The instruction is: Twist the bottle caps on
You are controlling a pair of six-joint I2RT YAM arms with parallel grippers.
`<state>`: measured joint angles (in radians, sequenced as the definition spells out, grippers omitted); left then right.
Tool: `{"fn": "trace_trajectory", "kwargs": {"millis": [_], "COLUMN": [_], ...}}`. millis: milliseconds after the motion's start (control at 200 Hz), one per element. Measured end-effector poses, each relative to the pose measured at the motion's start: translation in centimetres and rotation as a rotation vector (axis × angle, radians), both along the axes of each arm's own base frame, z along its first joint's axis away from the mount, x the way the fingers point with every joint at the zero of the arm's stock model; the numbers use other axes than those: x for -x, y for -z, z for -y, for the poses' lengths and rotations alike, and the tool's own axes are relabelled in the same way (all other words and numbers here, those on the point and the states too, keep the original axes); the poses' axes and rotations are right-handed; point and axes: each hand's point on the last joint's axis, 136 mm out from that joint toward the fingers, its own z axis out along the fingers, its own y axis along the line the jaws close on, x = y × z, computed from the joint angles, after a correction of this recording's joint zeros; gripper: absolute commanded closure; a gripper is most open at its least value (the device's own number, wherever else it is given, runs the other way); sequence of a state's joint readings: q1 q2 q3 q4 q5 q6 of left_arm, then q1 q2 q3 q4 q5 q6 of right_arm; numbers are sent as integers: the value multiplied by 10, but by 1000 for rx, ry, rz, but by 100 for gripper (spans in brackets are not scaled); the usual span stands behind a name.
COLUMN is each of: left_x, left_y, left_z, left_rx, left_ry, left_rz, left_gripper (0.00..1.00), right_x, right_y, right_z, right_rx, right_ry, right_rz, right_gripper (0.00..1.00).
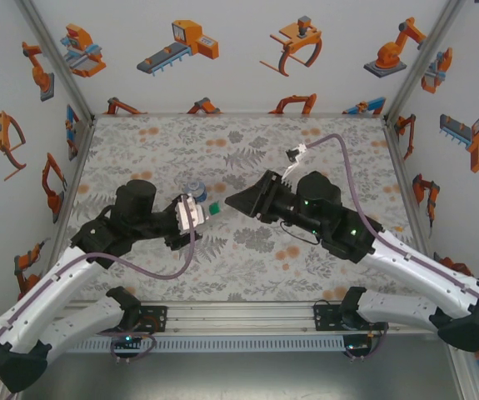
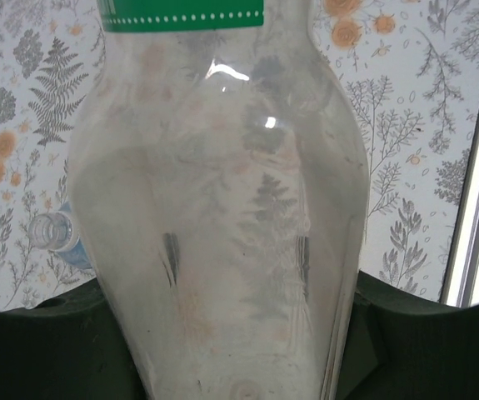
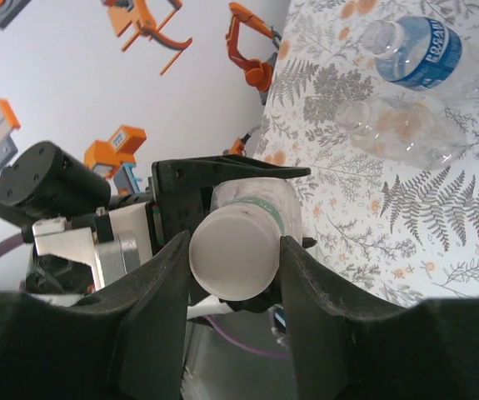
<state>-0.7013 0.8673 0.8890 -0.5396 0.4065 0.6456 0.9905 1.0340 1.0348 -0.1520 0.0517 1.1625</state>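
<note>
Worktop (image 1: 139, 150): grey floral print, white walls (image 1: 247, 79) with orange robot drawings around it.
Left fingers (image 2: 39, 350): clamped on both sides of the green-label bottle (image 2: 222, 208), held over the middle of the worktop.
Right fingers (image 3: 152, 317): closed on the white cap (image 3: 235, 254), which sits on this bottle's mouth.
Blue-label bottle (image 3: 422, 50): on the worktop, mouth open, just beside the plain bottle (image 3: 397, 129).
</note>
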Motion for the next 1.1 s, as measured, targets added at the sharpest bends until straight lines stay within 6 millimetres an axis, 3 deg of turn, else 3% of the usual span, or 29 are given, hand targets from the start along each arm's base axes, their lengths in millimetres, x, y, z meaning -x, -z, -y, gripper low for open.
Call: {"fn": "trace_trajectory", "kwargs": {"millis": [120, 215, 361, 536, 746, 921, 1102], "left_x": [-3, 1, 11, 18, 27, 37, 46], "left_y": [2, -3, -4, 3, 15, 23, 20], "left_z": [0, 5, 12, 16, 22, 23, 25], "left_rx": [-15, -1, 5, -8, -21, -29, -6], "left_ry": [-2, 43, 130, 196, 261, 310, 357], "left_rz": [14, 43, 67, 47, -17, -71, -89], "left_gripper": [100, 100, 100, 100, 100, 100, 100], "right_x": [-2, -3, -1, 8, 45, 87, 107], "right_y": [3, 1, -9, -31, -52, -47, -28], "right_z": [2, 4, 9, 29, 34, 21, 9], "right_rx": [6, 29, 130, 261, 393, 463, 499], "right_ry": [18, 13, -23, -71, -285, -593, -804], "right_rz": [-9, 30, 155, 391, 767, 1073, 1232], "right_gripper": [51, 39, 39, 40, 43, 43, 41]}}
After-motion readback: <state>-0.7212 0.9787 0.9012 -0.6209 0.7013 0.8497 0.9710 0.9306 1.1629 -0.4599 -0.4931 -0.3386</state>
